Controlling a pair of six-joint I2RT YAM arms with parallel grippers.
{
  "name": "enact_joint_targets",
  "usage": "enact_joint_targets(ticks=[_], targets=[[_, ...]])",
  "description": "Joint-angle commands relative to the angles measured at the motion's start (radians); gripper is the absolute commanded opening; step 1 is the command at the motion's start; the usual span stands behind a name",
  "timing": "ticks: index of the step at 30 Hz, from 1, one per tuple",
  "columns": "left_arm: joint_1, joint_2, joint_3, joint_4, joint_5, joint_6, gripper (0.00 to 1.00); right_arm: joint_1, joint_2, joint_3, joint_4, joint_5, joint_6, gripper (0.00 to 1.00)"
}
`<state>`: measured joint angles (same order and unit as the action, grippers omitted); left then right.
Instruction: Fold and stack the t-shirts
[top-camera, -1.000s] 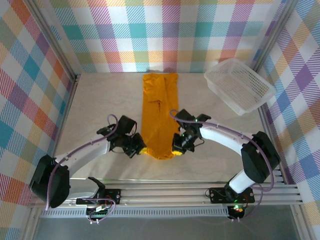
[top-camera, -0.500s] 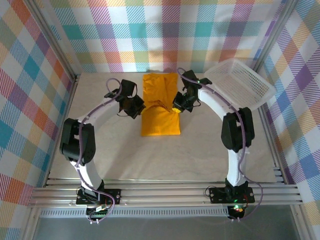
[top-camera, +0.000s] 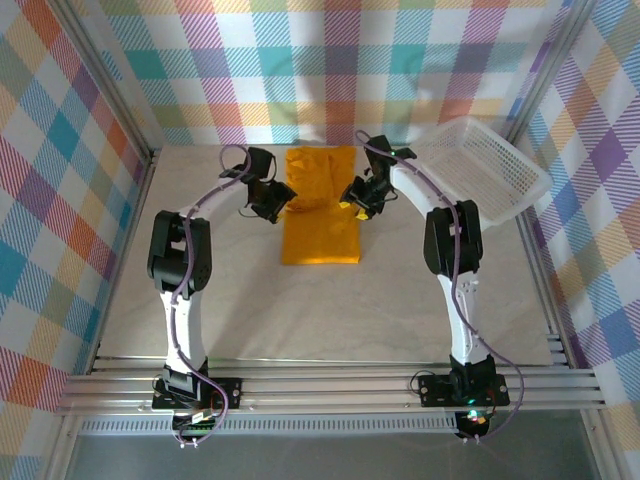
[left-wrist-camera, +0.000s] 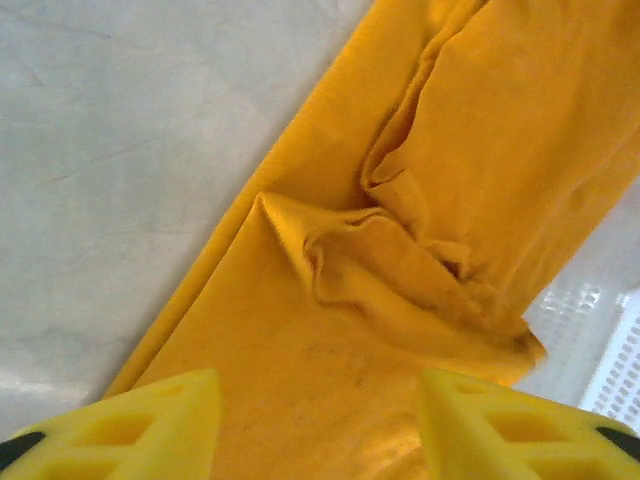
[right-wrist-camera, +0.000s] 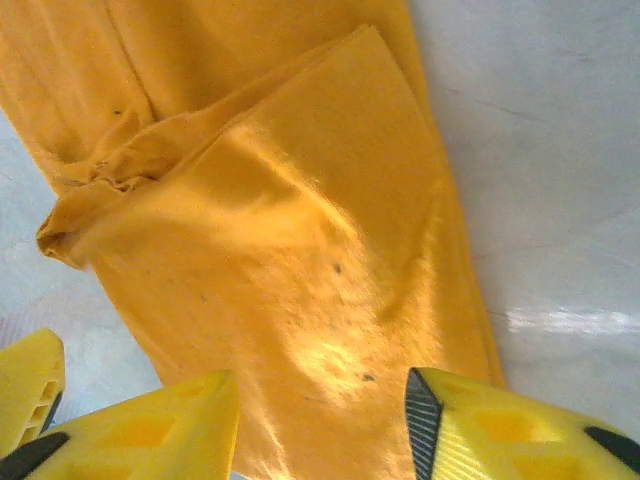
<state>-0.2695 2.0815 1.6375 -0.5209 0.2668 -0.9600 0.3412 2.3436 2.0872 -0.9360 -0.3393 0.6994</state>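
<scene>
Top view: the t-shirt lies as a folded strip in the upper middle of the frame, its long axis running top to bottom. The left gripper sits at its left edge and the right gripper at its right edge, both equally near.

Left wrist view: the jaws stand wide apart, holding nothing. The cloth spreads from between them toward the upper right.

Right wrist view: the jaws are likewise spread and empty. The shirt runs toward the upper left.
</scene>
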Motion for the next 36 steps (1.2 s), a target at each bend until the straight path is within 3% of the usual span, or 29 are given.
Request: enact_joint_targets(ticks=[1, 7, 12, 18, 21, 27, 31, 36], targets=[[-0.004, -0.167, -0.116, -0.048, -0.054, 0.013, 0.60, -0.020, -0.102, -0.037, -0.043, 0.020, -0.056, 0.51], [-0.050, -0.406, -0.570, 0.156, 0.053, -0.217, 0.57, 0.021, -0.356, -0.503, 0.152, -0.021, 0.026, 0.49], [-0.086, -0.383, -0.678, 0.301, 0.090, -0.350, 0.57, 0.075, -0.426, -0.757, 0.336, -0.099, 0.141, 0.48], [-0.105, -0.297, -0.645, 0.354, 0.084, -0.384, 0.56, 0.078, -0.353, -0.750, 0.349, -0.100, 0.148, 0.48], [-0.108, -0.249, -0.619, 0.370, 0.085, -0.388, 0.50, 0.078, -0.316, -0.716, 0.340, -0.096, 0.140, 0.45], [-0.106, -0.188, -0.542, 0.363, 0.059, -0.356, 0.25, 0.078, -0.264, -0.620, 0.296, -0.049, 0.097, 0.29], [-0.106, -0.193, -0.489, 0.292, 0.035, -0.305, 0.00, 0.078, -0.262, -0.592, 0.288, -0.038, 0.071, 0.03], [-0.114, -0.284, -0.486, 0.123, 0.023, -0.212, 0.00, 0.092, -0.349, -0.667, 0.282, -0.029, 0.051, 0.00]])
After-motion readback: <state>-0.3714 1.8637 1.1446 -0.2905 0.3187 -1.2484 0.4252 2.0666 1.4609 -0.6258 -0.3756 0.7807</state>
